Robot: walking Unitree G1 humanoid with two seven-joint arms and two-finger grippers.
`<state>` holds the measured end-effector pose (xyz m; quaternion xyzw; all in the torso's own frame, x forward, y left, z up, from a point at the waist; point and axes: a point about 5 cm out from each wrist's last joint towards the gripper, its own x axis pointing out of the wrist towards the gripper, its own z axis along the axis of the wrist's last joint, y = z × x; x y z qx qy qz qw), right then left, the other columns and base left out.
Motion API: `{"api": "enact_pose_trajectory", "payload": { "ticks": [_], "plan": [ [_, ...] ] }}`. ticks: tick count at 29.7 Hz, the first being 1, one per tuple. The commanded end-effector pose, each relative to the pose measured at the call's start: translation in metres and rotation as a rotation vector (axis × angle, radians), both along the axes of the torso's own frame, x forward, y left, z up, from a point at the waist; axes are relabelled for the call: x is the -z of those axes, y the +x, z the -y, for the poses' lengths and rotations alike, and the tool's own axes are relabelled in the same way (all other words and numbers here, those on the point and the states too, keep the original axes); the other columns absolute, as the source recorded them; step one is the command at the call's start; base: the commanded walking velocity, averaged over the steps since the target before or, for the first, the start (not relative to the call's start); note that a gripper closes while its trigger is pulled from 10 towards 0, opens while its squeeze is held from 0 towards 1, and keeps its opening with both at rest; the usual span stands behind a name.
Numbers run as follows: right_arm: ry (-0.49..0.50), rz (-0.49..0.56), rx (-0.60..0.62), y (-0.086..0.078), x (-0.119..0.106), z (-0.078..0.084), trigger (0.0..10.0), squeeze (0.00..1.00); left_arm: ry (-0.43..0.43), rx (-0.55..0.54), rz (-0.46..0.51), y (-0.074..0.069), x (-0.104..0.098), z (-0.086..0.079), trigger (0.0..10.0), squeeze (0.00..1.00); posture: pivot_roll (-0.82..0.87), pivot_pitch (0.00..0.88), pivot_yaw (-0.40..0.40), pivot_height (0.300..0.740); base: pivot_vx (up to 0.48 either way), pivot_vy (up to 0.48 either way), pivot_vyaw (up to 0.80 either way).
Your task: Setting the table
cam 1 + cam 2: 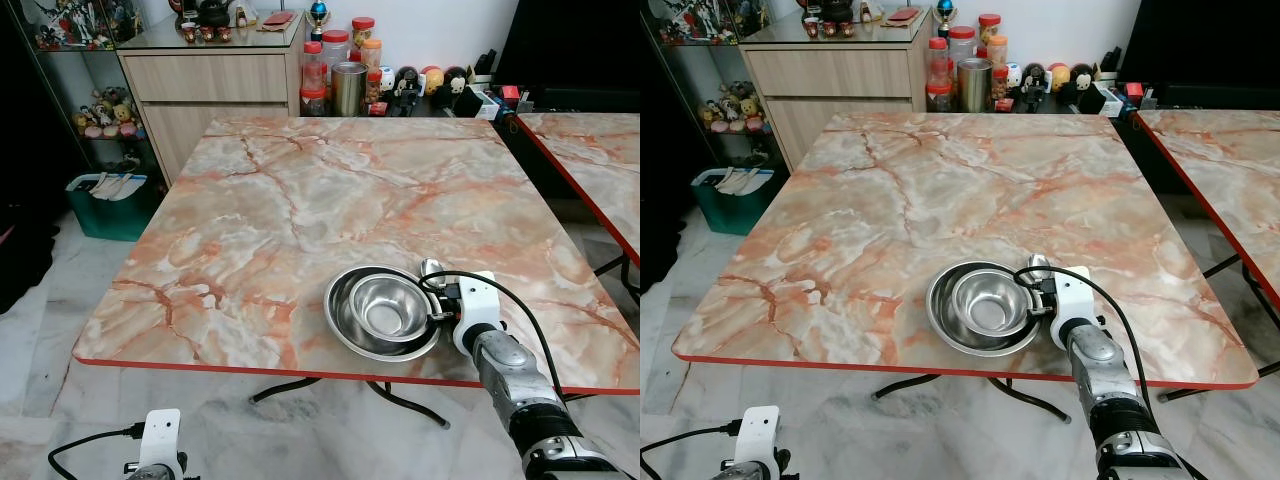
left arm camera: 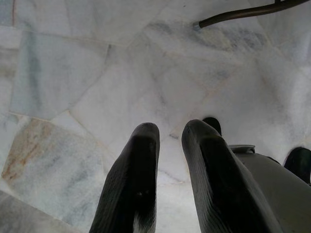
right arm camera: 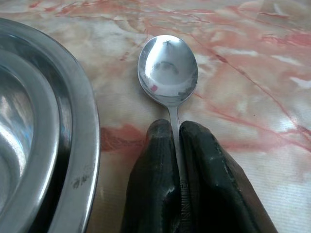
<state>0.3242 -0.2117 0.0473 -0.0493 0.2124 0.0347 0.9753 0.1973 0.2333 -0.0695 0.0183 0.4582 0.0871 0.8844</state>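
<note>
A steel bowl (image 1: 385, 305) sits inside a larger steel plate (image 1: 345, 325) near the front right of the marble table (image 1: 300, 200). Just right of the plate rim, my right gripper (image 3: 175, 131) is shut on the handle of a steel spoon (image 3: 167, 68), whose bowl rests low over the tabletop beside the plate (image 3: 73, 145). The spoon's tip (image 1: 431, 267) pokes out beyond the white wrist. My left arm (image 1: 158, 440) hangs idle below the table edge, its fingers (image 2: 141, 170) nearly together over the floor with nothing between them.
A cabinet (image 1: 210, 90) stands behind the table, with jars and a steel canister (image 1: 348, 88) beside it. A second marble table (image 1: 600, 170) stands on the right. A teal bin (image 1: 110, 205) sits on the floor at left.
</note>
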Motion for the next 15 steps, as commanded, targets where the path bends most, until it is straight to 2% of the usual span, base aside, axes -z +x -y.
{"api": "enact_pose_trajectory", "payload": {
  "ticks": [1, 2, 3, 4, 5, 6, 7, 11, 12, 15],
  "plan": [
    [-0.003, -0.011, -0.002, 0.0000, 0.0015, 0.0000, 10.0, 0.43, 0.013, 0.017, -0.007, -0.0014, 0.0000, -0.0026, 10.0, 0.00, 0.05, 0.000, 0.017, 0.740, 0.000, 0.000, 0.00],
    [-0.003, -0.011, -0.002, 0.0000, 0.0015, 0.0000, 10.0, 0.43, 0.013, 0.017, -0.007, -0.0014, 0.0000, -0.0026, 10.0, 0.00, 0.05, 0.000, 0.017, 0.740, 0.000, 0.000, 0.00],
    [-0.008, -0.009, 0.001, 0.0004, 0.0009, 0.0004, 10.0, 0.31, 0.014, 0.017, -0.008, -0.0014, 0.0000, -0.0026, 10.0, 0.00, 0.05, 0.000, 0.017, 0.740, 0.000, 0.000, 0.00],
    [-0.010, -0.008, 0.001, 0.0005, 0.0008, 0.0005, 10.0, 0.31, 0.014, 0.017, -0.007, -0.0014, 0.0000, -0.0026, 10.0, 0.00, 0.05, 0.000, 0.017, 0.740, 0.000, 0.000, 0.00],
    [-0.009, -0.007, 0.001, 0.0006, 0.0006, 0.0005, 10.0, 0.17, 0.014, 0.016, -0.008, -0.0014, 0.0000, -0.0027, 10.0, 0.00, 0.05, 0.000, 0.017, 0.740, 0.000, 0.000, 0.00],
    [-0.009, -0.007, 0.001, 0.0006, 0.0006, 0.0005, 10.0, 0.17, 0.014, 0.016, -0.008, -0.0014, 0.0000, -0.0027, 10.0, 0.00, 0.05, 0.000, 0.017, 0.740, 0.000, 0.000, 0.00],
    [0.001, -0.001, -0.002, 0.0013, -0.0003, -0.0004, 10.0, 1.00, 0.015, 0.017, -0.008, -0.0014, 0.0000, -0.0027, 10.0, 0.00, 0.05, 0.000, 0.017, 0.740, 0.000, 0.000, 0.00],
    [-0.005, 0.005, 0.000, 0.0019, -0.0012, -0.0004, 10.0, 1.00, 0.016, 0.017, -0.007, -0.0015, 0.0000, -0.0028, 10.0, 0.00, 0.05, 0.000, 0.017, 0.740, 0.000, 0.000, 0.00],
    [-0.008, 0.006, 0.001, 0.0020, -0.0014, -0.0002, 10.0, 0.00, 0.016, 0.016, -0.007, -0.0014, 0.0000, -0.0028, 10.0, 0.00, 0.05, 0.000, 0.017, 0.740, 0.000, 0.000, 0.00],
    [-0.013, 0.007, 0.002, 0.0025, -0.0019, 0.0002, 10.0, 0.00, 0.016, 0.016, -0.007, -0.0013, 0.0000, -0.0026, 10.0, 0.00, 0.05, 0.000, 0.017, 0.740, 0.000, 0.000, 0.00]
  ]
}}
